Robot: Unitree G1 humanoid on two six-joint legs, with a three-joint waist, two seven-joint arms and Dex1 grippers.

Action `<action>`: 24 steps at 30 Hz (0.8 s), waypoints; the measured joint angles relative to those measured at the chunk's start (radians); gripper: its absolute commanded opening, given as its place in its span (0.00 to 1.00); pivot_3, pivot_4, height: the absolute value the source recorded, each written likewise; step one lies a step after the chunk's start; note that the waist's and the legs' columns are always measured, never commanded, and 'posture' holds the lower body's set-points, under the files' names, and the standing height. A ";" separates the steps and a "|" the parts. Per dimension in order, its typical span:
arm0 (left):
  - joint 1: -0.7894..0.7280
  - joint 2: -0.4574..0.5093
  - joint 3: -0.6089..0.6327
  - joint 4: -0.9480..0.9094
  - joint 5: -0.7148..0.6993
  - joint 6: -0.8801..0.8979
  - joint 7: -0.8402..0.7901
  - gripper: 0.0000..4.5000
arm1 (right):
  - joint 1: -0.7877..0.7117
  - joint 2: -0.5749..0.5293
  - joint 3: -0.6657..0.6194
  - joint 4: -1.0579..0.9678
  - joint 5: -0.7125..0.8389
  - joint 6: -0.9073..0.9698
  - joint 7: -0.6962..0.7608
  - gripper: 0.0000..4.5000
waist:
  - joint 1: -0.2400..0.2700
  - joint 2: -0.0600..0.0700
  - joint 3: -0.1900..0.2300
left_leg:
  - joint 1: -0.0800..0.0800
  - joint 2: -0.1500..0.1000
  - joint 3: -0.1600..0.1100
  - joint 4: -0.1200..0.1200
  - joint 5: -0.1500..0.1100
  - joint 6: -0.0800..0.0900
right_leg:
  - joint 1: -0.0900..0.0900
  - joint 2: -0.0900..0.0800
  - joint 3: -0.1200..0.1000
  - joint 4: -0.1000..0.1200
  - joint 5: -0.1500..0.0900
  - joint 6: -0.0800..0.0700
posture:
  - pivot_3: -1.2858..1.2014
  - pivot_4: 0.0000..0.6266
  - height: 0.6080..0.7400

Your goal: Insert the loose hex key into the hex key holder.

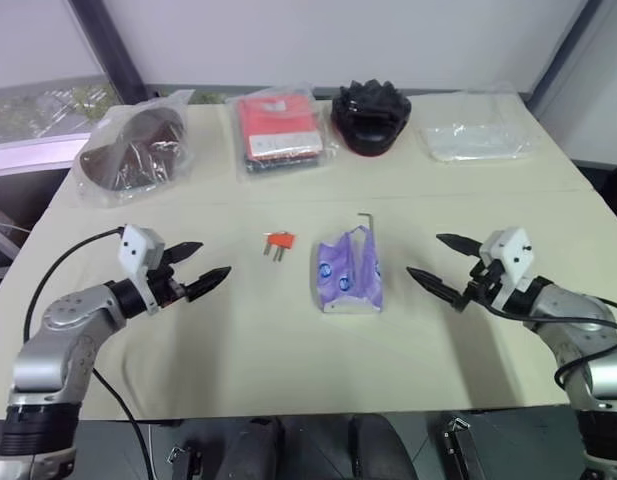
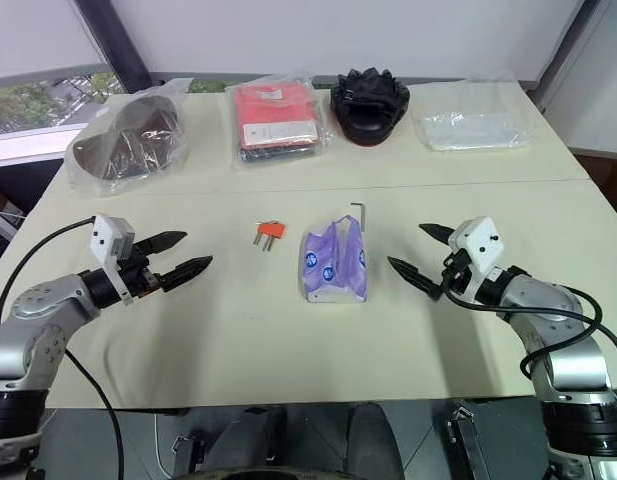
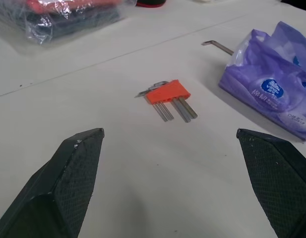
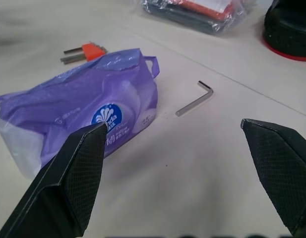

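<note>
The loose hex key (image 1: 366, 220) is a thin grey L-shaped rod lying flat on the table just behind a purple tissue pack; it also shows as the hex key (image 4: 195, 99) in the right wrist view. The hex key holder (image 1: 279, 241) is a small orange block with short keys sticking out toward me, left of the tissue pack, seen closer as the holder (image 3: 168, 93). My left gripper (image 1: 196, 265) hovers open to the holder's left. My right gripper (image 1: 440, 263) hovers open to the right of the tissue pack. Both hold nothing.
A purple tissue pack (image 1: 349, 271) lies between holder and key. Along the table's far side sit a dark item in a clear bag (image 1: 133, 150), a red packet in clear plastic (image 1: 279, 130), a black object (image 1: 371, 116) and a clear bag (image 1: 478, 136).
</note>
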 measured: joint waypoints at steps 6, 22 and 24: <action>-0.063 0.046 -0.015 0.007 0.000 -0.001 -0.085 1.00 | 0.001 -0.020 0.073 -0.065 -0.040 -0.039 0.048 1.00 | -0.001 0.000 0.000 | 0.000 0.000 0.000 0.000 0.000 0.000 | 0.000 0.000 0.000 0.000 0.000 0.000 | 0.52 0.24 1.00; -0.137 0.082 -0.169 -0.002 0.044 -0.002 -0.240 1.00 | -0.014 0.027 0.369 -0.010 -0.331 -0.291 0.052 1.00 | -0.003 -0.001 0.001 | 0.001 0.000 0.000 0.000 0.000 0.000 | 0.000 0.000 0.000 0.001 0.000 0.000 | 0.52 0.24 1.00; -0.136 0.073 -0.171 -0.002 0.048 -0.002 -0.233 1.00 | -0.033 0.047 0.400 0.049 -0.386 -0.341 0.030 1.00 | -0.003 -0.001 0.001 | 0.001 0.000 0.000 0.000 0.000 0.000 | 0.000 0.000 0.000 0.001 0.000 0.000 | 0.52 0.24 1.00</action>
